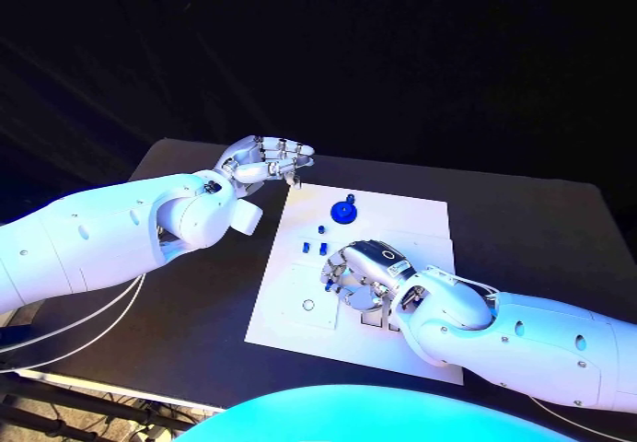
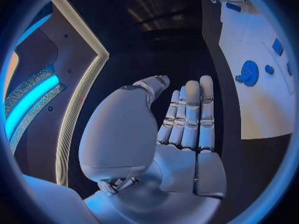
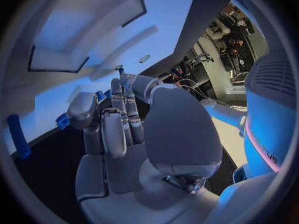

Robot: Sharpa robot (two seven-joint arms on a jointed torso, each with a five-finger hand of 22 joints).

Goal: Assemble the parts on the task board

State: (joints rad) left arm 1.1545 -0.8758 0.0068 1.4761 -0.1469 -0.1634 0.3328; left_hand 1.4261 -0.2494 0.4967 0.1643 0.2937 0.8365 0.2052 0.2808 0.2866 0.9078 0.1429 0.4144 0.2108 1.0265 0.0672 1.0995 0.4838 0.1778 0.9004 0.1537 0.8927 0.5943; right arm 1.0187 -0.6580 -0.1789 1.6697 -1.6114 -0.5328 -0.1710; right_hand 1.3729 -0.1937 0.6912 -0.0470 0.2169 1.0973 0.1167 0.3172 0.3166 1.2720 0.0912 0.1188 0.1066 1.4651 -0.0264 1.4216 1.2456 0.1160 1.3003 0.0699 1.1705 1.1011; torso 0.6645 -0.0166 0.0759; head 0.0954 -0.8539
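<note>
Hands over task board

Task board (image 1: 399,214) is seen flat on the black table (image 1: 531,221). Right hand (image 1: 361,273) is held low over its middle, fingers curled; a grip cannot be told. Blue gear (image 1: 344,212) lies just beyond it. Left hand (image 1: 266,158) is raised off the board's far corner, fingers apart, nothing held.

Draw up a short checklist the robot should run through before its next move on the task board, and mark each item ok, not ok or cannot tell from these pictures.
1. Left hand free, away from the task board: ok; raised beyond its far corner, fingers straight, palm bare.
2. Right hand over the board: ok.
3. Right hand holding a part: cannot tell; fingers curl downward.
4. Blue gear reachable: ok; it lies uncovered.
5. Small blue parts clear of the hand: ok, just beside it.
</note>
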